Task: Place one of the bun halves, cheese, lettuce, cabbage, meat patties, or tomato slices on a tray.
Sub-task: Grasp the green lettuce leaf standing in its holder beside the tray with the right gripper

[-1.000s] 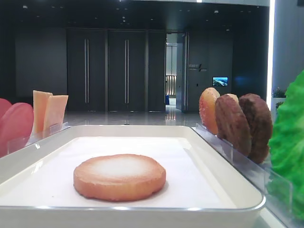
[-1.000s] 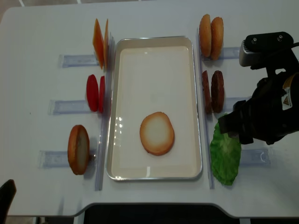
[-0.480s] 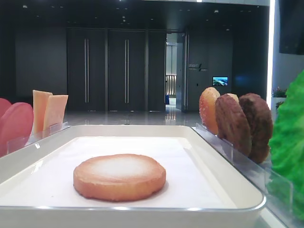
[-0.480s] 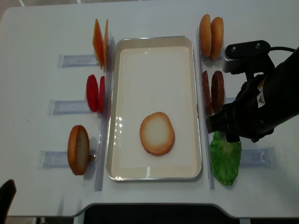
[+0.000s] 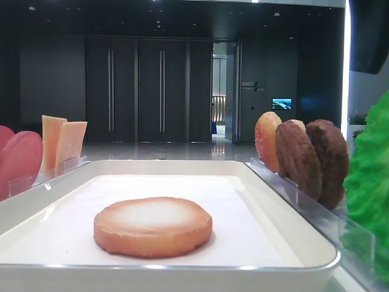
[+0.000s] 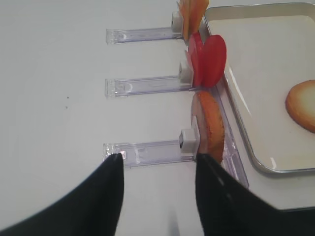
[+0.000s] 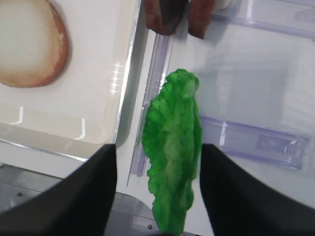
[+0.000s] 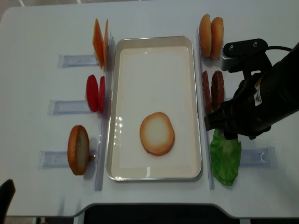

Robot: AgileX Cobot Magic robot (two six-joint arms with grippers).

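the tray (image 8: 154, 46) occupies the centre of the overhead frame, long axis running top to bottom, and one bun half (image 8: 157, 133) lies flat on its liner in the lower half, pale face up. left of the tray, three clear holders (image 8: 74, 60) carry upright items: cheese (image 8: 99, 42) at upper left, tomato slices (image 8: 95, 93) at mid left, and a second bun half (image 8: 78, 149) at lower left. right of the tray stand two more bun halves (image 8: 210, 36) at upper right, the meat patties (image 8: 213, 91) below them, and the lettuce (image 8: 225, 157) at lower right, on edge just beside the tray rim. the right gripper (image 7: 158, 184) hangs directly over the lettuce; in the right wrist view its two dark fingers (image 7: 93, 191) stand wide apart on either side of the leaf, clear of it. the left gripper (image 6: 157, 189) sits at the bottom of the left wrist frame, jaws wide and holding nothing, near the lower-left holder.
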